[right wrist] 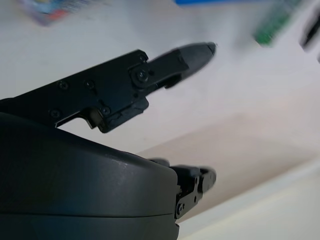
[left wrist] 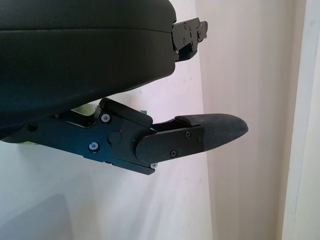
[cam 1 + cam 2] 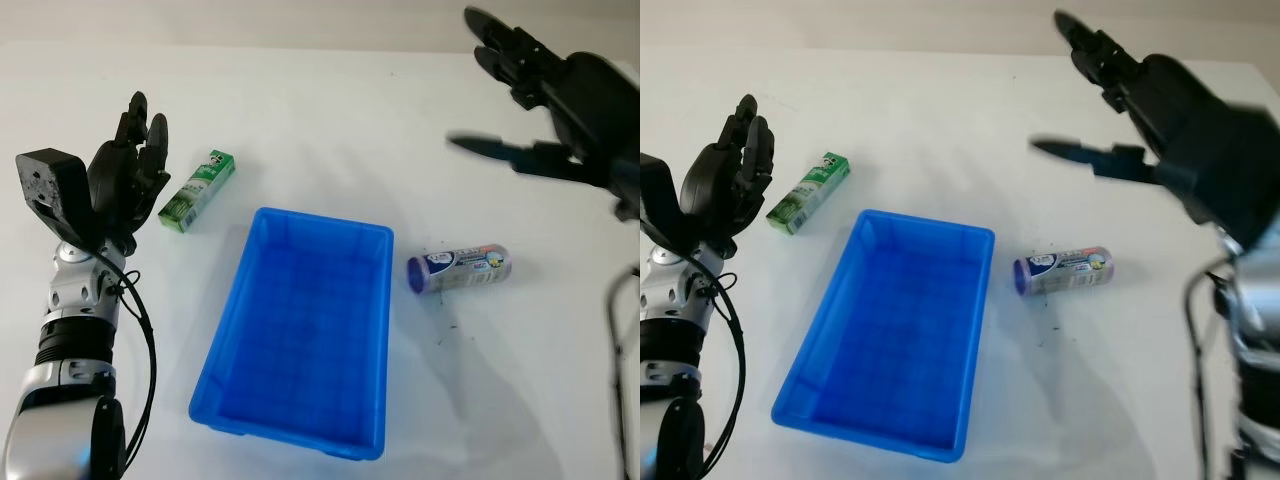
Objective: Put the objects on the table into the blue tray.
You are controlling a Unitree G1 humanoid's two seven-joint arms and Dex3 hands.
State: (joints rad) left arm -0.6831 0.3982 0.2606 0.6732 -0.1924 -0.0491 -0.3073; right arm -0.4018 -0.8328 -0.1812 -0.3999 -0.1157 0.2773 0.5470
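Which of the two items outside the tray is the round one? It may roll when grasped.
The purple cylinder, lying on its side on the right of the blue tray. The green box on the tray's left is flat-sided.

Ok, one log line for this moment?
blue tray: empty | green box: on table, left of tray | purple tube: on table, right of tray | left hand: open | right hand: open

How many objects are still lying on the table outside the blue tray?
2. A green box lies left of the blue tray, beside the open left hand. A purple cylindrical packet lies right of it, below the raised, open right hand. The tray holds nothing.
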